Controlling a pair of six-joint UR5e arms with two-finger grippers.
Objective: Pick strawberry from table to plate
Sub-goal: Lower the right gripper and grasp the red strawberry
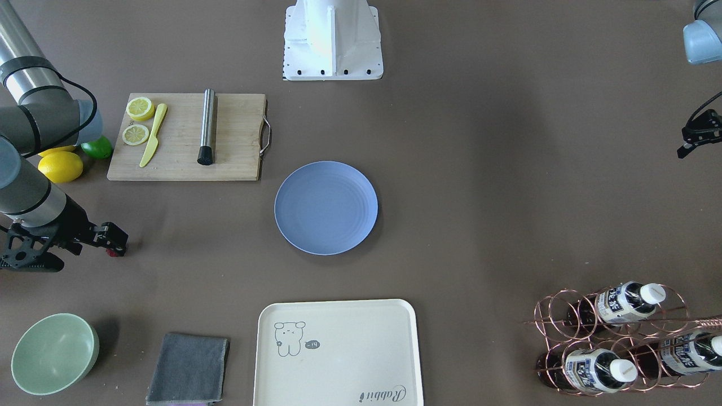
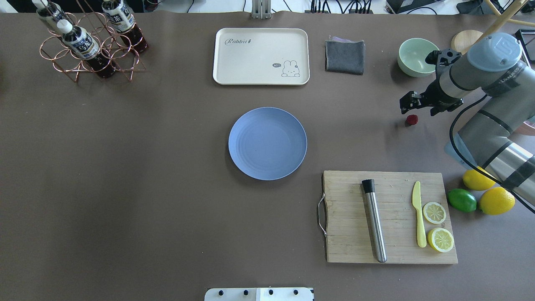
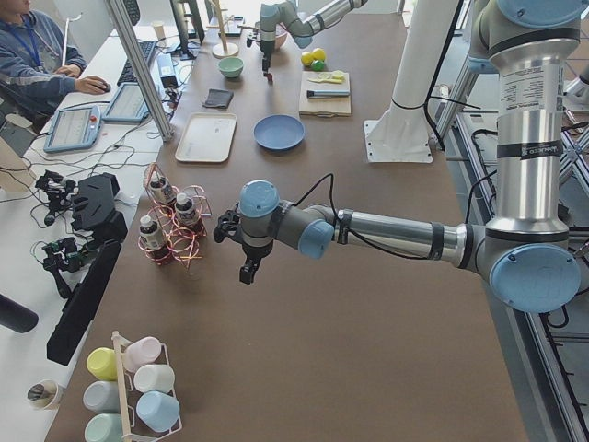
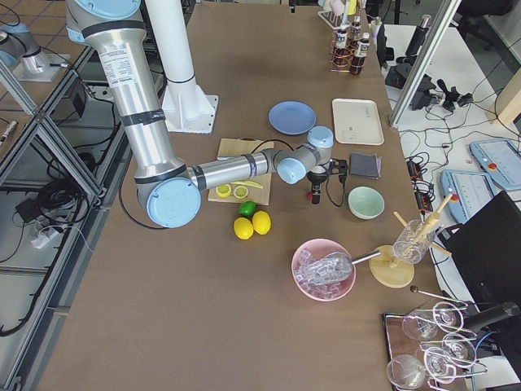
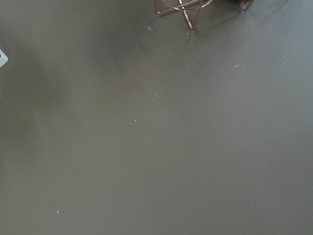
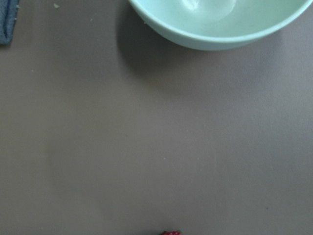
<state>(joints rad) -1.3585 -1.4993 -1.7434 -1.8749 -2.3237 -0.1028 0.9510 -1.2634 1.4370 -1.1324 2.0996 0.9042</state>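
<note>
Tiled floor, aluminium frame posts, white side desk

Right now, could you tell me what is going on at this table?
The right gripper hovers close over the strawberry, which lies on the table and is not yet picked up. The plate in the middle has nothing on it. The left gripper hangs far off on its own side. I cannot tell whether either gripper is open.

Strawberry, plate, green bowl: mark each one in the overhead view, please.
strawberry (image 2: 411,120), overhead exterior view, middle of the berry.
plate (image 2: 267,143), overhead exterior view, bare centre of the plate.
green bowl (image 2: 411,54), overhead exterior view, bare inner wall.
</note>
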